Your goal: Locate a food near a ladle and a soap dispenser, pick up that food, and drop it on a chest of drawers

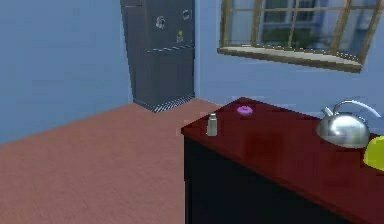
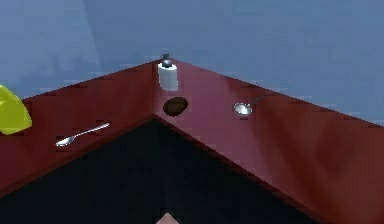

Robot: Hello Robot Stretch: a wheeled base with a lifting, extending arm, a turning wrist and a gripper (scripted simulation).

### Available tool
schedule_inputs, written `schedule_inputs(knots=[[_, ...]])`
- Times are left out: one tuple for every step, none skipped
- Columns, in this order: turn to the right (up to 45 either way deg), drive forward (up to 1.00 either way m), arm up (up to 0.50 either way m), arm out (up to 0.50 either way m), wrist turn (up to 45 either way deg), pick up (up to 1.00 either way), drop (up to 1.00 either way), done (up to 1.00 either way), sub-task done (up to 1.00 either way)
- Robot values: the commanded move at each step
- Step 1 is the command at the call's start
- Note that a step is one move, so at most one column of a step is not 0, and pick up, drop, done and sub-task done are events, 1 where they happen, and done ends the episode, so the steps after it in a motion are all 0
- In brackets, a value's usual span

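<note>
In the arm side view a small brown rounded food item (image 2: 175, 105) lies on a dark red countertop (image 2: 250, 150), near its inner corner. Just beyond it stands a white soap dispenser (image 2: 168, 73) with a dark pump. To the right of the brown item lies a metal ladle (image 2: 243, 108), its bowl facing up.
A metal spoon (image 2: 82, 133) and a yellow object (image 2: 10, 110) lie on the counter's left part. In the forward view the counter (image 1: 270, 145) carries a small shaker (image 1: 212, 124), a purple item (image 1: 244, 111) and a kettle (image 1: 345, 125). A grey fridge (image 1: 158, 50) stands beyond open reddish floor (image 1: 90, 160).
</note>
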Motion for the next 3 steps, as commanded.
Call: schedule_inputs(knots=[[0.0,0.0,0.38,0.0,0.0,0.0,0.0,0.0,0.0],[0.0,0.0,0.0,0.44,0.0,0.0,0.0,0.0,0.0],[0.0,0.0,0.0,0.0,45.0,0.0,0.0,0.0,0.0]])
